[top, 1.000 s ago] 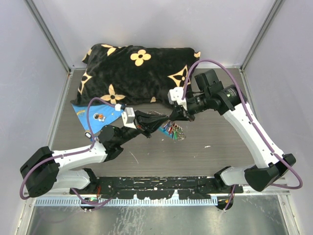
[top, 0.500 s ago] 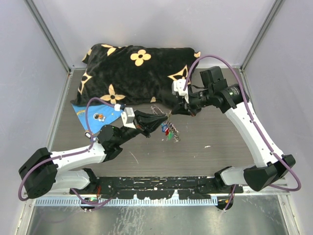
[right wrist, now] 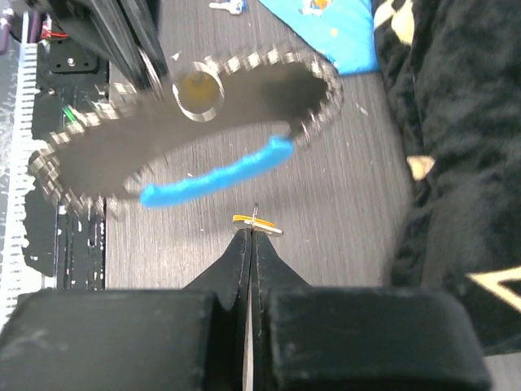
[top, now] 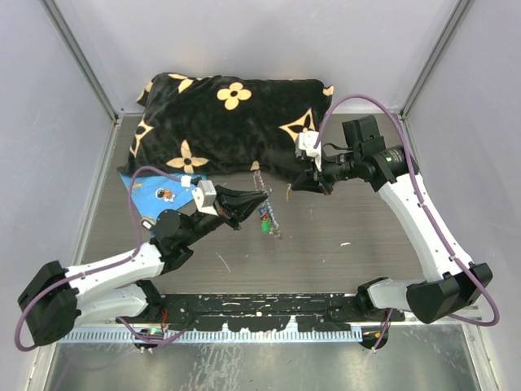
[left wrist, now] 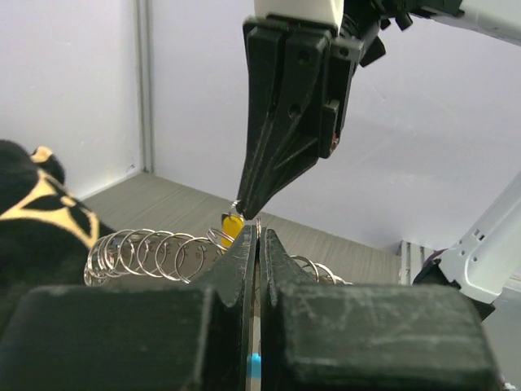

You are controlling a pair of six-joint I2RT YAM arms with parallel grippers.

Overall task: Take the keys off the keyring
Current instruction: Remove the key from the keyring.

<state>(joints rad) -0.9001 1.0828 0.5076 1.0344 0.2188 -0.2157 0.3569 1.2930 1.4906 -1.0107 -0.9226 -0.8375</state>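
Observation:
My left gripper (top: 262, 198) is shut on the keyring (top: 269, 213), a grey chain-like loop that hangs from its tip above the table. The keys (top: 264, 221), with red, blue and green heads, dangle under it. In the left wrist view a thin wire of the loop sits between the closed fingertips (left wrist: 244, 248), with grey coils (left wrist: 155, 252) to the left. My right gripper (top: 291, 186) is shut on a small yellow key (right wrist: 256, 223), a short gap away from the loop. The right wrist view shows the keyring (right wrist: 317, 69) blurred, with its light-blue section (right wrist: 216, 175).
A black pillow (top: 228, 122) with tan flowers lies across the back of the table. A blue flat sheet (top: 155, 191) lies at the pillow's front left corner. White walls close in the left, right and back sides.
The two grippers were together at the bunch; now they are apart. My right gripper has drawn back to the right with the yellow key. My left gripper has shifted left with the keyring.

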